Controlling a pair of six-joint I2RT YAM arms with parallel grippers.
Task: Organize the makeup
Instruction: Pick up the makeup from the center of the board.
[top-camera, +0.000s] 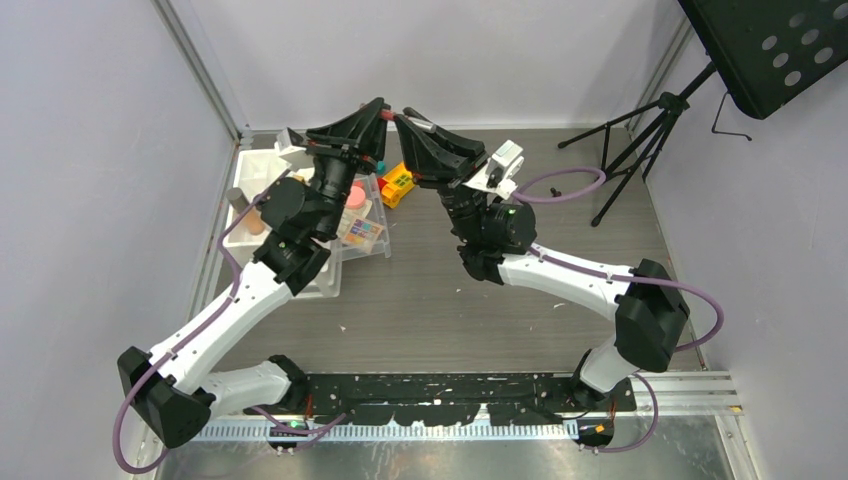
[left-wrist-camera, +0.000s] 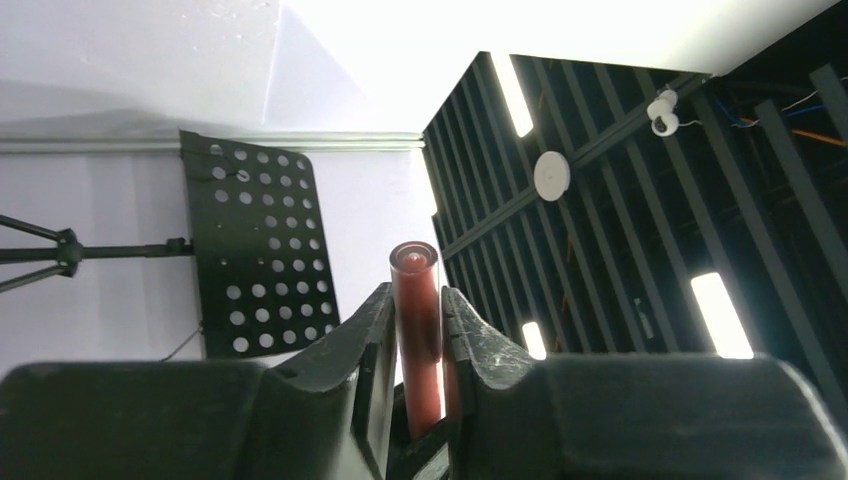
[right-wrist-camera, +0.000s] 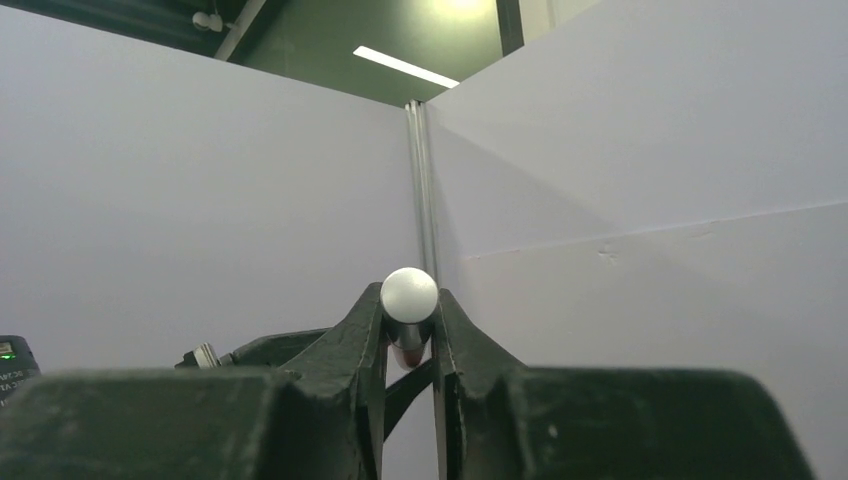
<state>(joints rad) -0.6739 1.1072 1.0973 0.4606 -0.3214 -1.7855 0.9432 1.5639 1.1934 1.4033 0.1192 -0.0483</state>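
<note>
So my left pincer (left-wrist-camera: 417, 292) is pressed together on a slim red pencil (left-wrist-camera: 417, 335), pinching it at the very tips, and my right pincer (right-wrist-camera: 408, 312) is clamped on a rounded silvery end (right-wrist-camera: 408, 290), which I'm fairly sure is the far end of that same pencil. It hangs in mid-air between both arms, high over the back of the grey wood-grain desk (top-camera: 430, 300). My worry is that two pincers on one skinny stick means any pull that isn't dead straight could bend or snap it. If that silvery bit is a cap and it pops loose, one side could slip and the pencil would drop somewhere awkward. The left hold is also shallow, so a twist might roll it out. Only the top view shows the two pincers meeting, plus the white plastic tray (top-camera: 250, 165) with a multicoloured eyeshadow palette (top-camera: 362, 232) beside it. Both wrist views point up at wall and ceiling, with no desk in them, but they're the ones that actually show each pinch up close.
</note>
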